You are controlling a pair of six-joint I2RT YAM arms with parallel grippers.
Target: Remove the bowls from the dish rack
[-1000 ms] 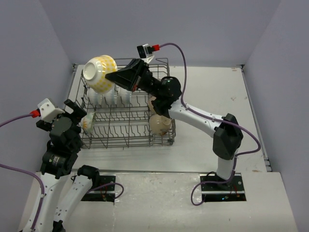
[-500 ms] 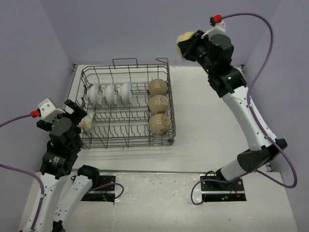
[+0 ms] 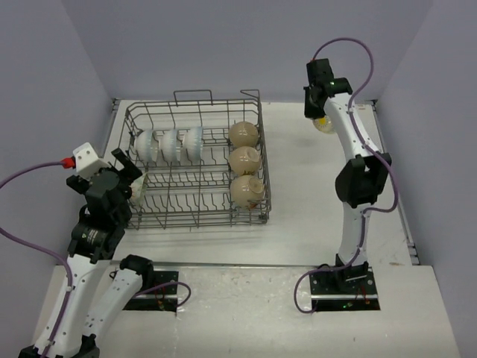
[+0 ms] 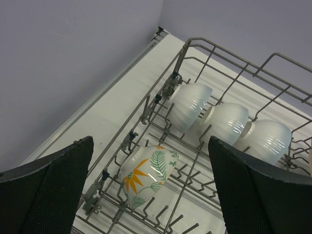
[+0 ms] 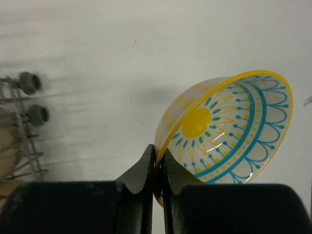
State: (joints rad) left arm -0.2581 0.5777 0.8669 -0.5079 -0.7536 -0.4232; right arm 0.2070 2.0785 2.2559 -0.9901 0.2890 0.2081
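Two fingers of the right hand are pressed together on the rim of the yellow bowl, one inside the wall and one outside, so we see a tight pinch with only the ceramic edge between them. That bowl hangs tilted, its blue-and-yellow painted inside turned sideways, over the pale worktop. Its lower edge does not touch the surface. From above, it sits beneath the right arm toward the far right of the worktop, well apart from the rack, which stands left of centre. Our left hand is spread wide open and holds nothing. It hovers just outside the rack's left side, pointing in over the wires. Between its fingers in the wrist view, in the near-left part of the rack, a leaf bowl stands on edge among the tines. Beyond it, three white bowls lean in a row along the far-left section, close against one another. Three beige bowls line the rack's right side, one behind the other, their rounded outsides facing up.
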